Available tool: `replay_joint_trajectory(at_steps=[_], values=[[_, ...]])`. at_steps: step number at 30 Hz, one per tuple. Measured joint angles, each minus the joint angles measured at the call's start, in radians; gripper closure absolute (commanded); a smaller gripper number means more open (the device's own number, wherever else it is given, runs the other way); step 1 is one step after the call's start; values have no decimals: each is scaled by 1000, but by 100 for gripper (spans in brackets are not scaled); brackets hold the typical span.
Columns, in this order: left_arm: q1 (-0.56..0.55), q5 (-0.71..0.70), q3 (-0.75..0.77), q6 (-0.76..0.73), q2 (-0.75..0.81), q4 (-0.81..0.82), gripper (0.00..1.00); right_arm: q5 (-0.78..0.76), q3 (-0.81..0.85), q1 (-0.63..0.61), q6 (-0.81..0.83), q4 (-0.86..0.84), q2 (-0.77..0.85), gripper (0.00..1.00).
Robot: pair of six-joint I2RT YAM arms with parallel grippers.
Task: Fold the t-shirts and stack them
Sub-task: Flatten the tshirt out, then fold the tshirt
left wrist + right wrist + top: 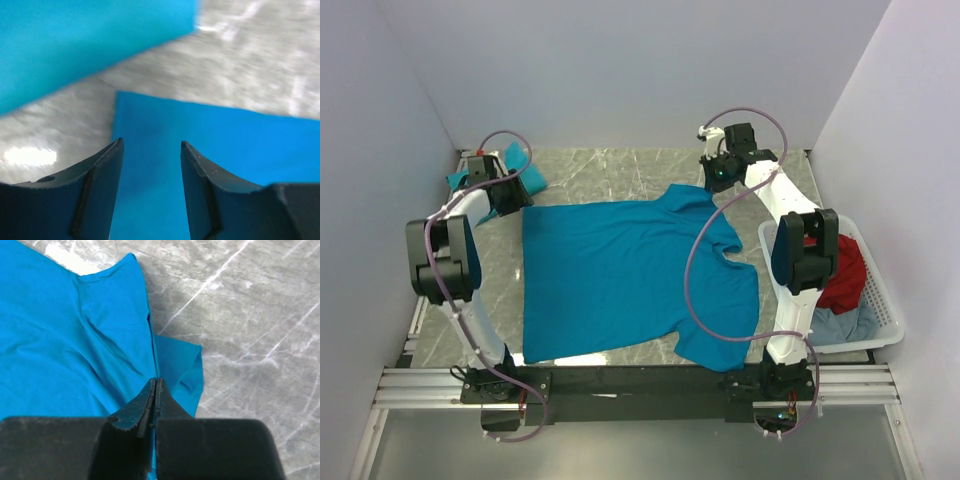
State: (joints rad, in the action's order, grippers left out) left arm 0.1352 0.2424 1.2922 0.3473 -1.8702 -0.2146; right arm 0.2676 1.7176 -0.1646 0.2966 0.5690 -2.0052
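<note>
The t-shirt, bright teal-blue and plain, is spread flat on the marbled surface between the two arms, with slight creases near its sleeve. A second bunched teal cloth is seen at the far left corner. The left claw is moving, half open and closing, above a corner of the shirt. The right claw is clenched over the sleeve edge; whether cloth is pinched cannot be told. A white basket at the right is filled with a red garment and a blue-grey one.
</note>
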Motion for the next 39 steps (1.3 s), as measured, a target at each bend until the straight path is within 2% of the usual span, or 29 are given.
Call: replay_joint_trajectory(at_steps=[8, 27, 30, 36, 37, 39], values=[[2, -86, 168, -85, -159, -116, 48, 19, -5, 2, 0, 0, 0, 100], [-37, -142, 277, -190, -271, -169, 59, 29, -8, 2, 0, 0, 0, 100], [-67, -192, 298, -206, -286, -170, 64, 29, -8, 4, 0, 1, 0, 100], [-93, -247, 307, -230, -295, -169, 80, 29, -8, 12, 0, 1, 0, 100], [-93, -249, 307, -231, -295, -168, 87, 29, -8, 13, 0, 1, 0, 100], [-93, -249, 307, -230, -295, -168, 94, 29, -8, 13, 0, 2, 0, 100]])
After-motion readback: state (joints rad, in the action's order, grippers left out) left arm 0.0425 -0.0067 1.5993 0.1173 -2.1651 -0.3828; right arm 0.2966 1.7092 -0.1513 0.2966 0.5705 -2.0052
